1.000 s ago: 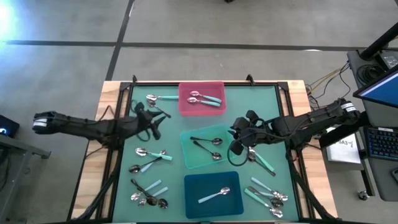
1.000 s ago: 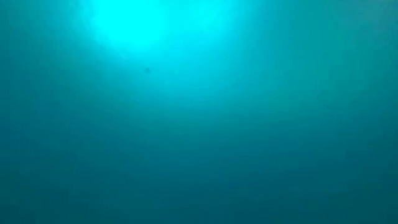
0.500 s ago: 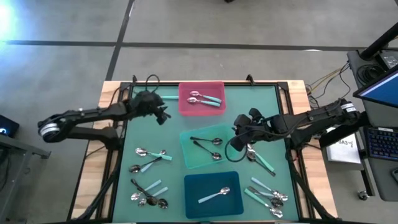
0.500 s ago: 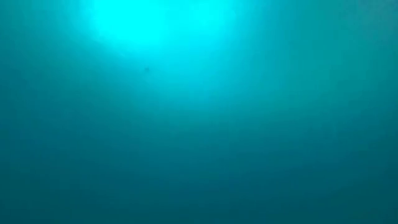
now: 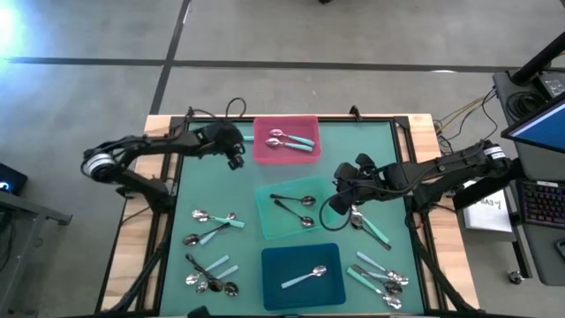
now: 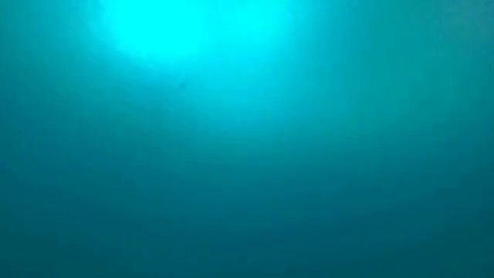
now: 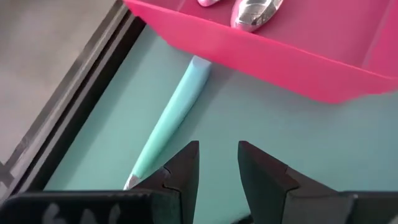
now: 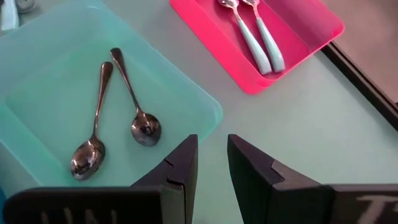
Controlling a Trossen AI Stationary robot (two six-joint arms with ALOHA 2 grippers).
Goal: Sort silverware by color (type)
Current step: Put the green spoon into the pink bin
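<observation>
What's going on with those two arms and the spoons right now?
Left gripper open, empty, beside pink tray, teal spoon lying alongside. Right gripper open, empty, at mint tray edge. Nothing blocking.

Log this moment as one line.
left pincer: empty, beside pink tray | right pincer: empty, beside mint tray | teal spoon: on mat

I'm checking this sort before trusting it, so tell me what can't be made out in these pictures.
- Low view: a plain blue-green wash; nothing of the table shows.
- Left wrist view: the teal-handled spoon beside the pink tray has its bowl hidden behind the left gripper.
- High view: the spoon piles at the near corners overlap, too small to count.
- High view: the right gripper is too dark to read.
</observation>
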